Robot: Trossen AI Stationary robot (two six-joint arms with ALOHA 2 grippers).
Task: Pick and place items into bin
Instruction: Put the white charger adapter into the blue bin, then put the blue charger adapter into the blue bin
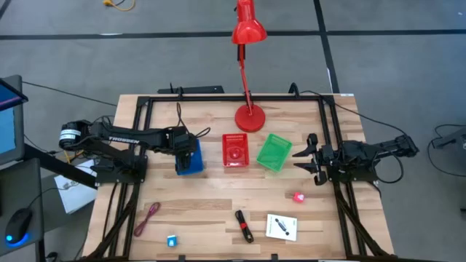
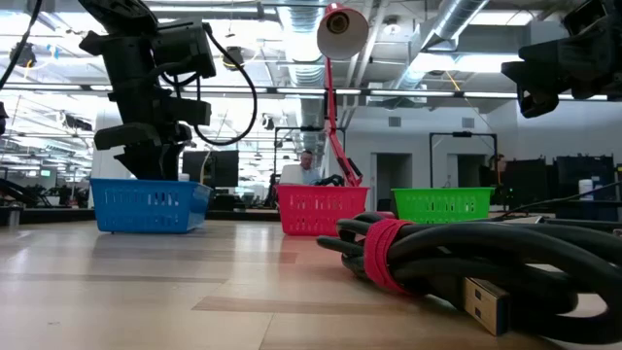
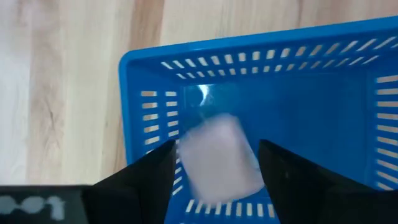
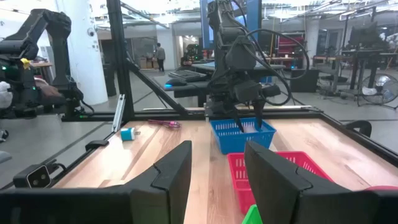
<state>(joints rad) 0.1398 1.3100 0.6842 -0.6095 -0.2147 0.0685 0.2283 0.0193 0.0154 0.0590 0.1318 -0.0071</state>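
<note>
My left gripper (image 3: 216,149) hangs open over the blue bin (image 1: 189,157), fingers pointing down. A pale pink cube (image 3: 219,160) shows blurred between the fingers, above the bin's floor. My right gripper (image 1: 301,156) waits open beside the green bin (image 1: 274,152), touching nothing. On the near part of the table lie the maroon cord (image 1: 148,217), the tiny blue cube (image 1: 172,241), the black cable bundled with a red strap, the white card with a black mark (image 1: 281,226) and the red ball-like piece (image 1: 298,196). My left gripper stands from above with one finger (image 3: 163,167) on either side of the pink cube. The cube's sides (image 3: 186,162) reach to both fingers in the wrist view, but the cube is blurred and I cannot tell whether the fingers touch it.
A red bin (image 1: 234,151) stands between the blue and green bins. The red desk lamp's base (image 1: 251,118) sits behind them at the far edge. A black frame (image 1: 218,97) borders the table. In the low view the bundled black cable (image 2: 457,262) fills the foreground.
</note>
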